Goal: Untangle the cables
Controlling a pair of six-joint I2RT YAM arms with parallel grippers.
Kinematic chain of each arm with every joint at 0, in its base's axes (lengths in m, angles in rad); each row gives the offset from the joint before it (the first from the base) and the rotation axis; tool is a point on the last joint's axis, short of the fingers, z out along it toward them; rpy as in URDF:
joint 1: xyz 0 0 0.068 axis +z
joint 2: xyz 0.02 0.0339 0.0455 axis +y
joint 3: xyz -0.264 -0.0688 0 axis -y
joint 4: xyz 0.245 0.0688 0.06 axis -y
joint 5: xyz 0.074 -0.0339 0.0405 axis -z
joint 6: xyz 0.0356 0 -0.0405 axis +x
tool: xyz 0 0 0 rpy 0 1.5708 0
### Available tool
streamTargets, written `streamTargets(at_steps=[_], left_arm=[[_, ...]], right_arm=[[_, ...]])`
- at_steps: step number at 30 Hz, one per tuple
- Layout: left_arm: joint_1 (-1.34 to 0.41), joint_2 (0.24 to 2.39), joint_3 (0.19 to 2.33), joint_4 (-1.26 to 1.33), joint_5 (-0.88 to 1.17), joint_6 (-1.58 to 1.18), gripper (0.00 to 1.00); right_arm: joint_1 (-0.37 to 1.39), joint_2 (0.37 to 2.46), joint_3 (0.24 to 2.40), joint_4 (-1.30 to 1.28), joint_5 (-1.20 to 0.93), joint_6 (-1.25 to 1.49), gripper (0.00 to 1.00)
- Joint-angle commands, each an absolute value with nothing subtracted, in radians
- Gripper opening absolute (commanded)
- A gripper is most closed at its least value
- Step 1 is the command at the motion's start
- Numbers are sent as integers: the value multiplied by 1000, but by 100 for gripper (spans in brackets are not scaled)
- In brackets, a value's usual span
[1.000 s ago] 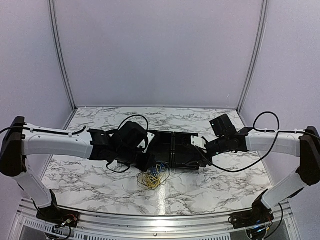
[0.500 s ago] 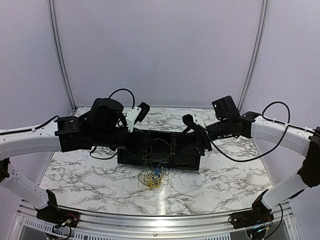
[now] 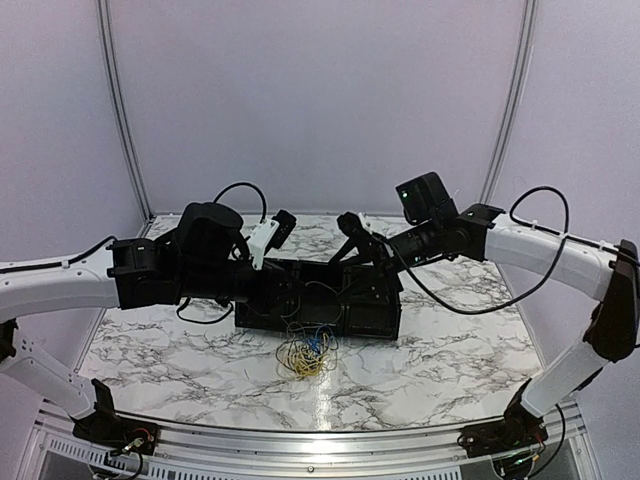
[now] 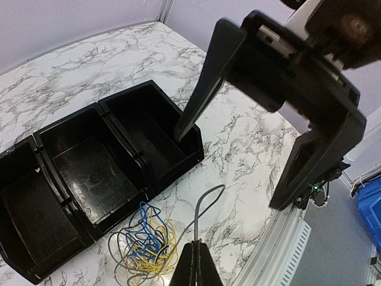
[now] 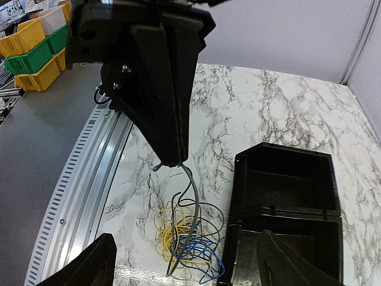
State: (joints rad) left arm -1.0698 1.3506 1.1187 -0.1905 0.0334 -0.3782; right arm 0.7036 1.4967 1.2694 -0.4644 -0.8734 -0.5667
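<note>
Cables point(image 3: 306, 355) are lying heaped on the desk point(image 3: 450, 370) beside the tray point(image 3: 375, 318) | left hand point(image 4: 194, 245) is pinching one grey strand point(image 4: 197, 211) | right hand point(image 4: 229, 168) is hanging wide open

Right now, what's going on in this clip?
Two arms are working on a small tangle of yellow and blue cables lying on the marble table just in front of a black three-compartment tray. The left gripper is shut on one grey wire, holding its end up above the tangle while the rest trails down into it. The right gripper hangs open close by, holding nothing. The tangle is not yet sorted out.
</note>
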Motion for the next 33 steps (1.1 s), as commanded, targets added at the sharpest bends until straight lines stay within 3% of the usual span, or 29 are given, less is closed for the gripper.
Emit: streamTargets(at_steps=[1, 6, 10, 12, 15, 16, 18, 22, 26, 33], left_arm=[[-1077, 1302, 1098, -139, 27, -371, 0], [-1077, 1281, 1060, -99, 20, -370, 0], [-1077, 1267, 1038, -66, 15, -373, 0], [-1077, 1266, 1028, -54, 14, -375, 0], [-1077, 1279, 1021, -44, 10, -374, 0], [-1077, 1287, 1016, -34, 14, -371, 9], [-1077, 1299, 990, 22, 9, -365, 33], [-1094, 1320, 852, 242, -125, -330, 51], [-1098, 1403, 793, 391, -156, -281, 55], [-1100, 1614, 737, 596, -130, -320, 49]], right_arm=[[740, 1562, 1295, -492, -879, -543, 79], [747, 1605, 1314, -485, -908, -505, 69], [752, 1633, 1337, -495, -906, -503, 55], [756, 1646, 1352, -505, -916, -503, 41], [757, 1655, 1379, -515, -932, -490, 9], [756, 1653, 1387, -517, -933, -485, 0], [757, 1644, 1400, -521, -926, -479, 0], [757, 1622, 1435, -564, -922, -492, 0], [757, 1607, 1447, -590, -913, -505, 0], [757, 1575, 1458, -649, -918, -550, 0]])
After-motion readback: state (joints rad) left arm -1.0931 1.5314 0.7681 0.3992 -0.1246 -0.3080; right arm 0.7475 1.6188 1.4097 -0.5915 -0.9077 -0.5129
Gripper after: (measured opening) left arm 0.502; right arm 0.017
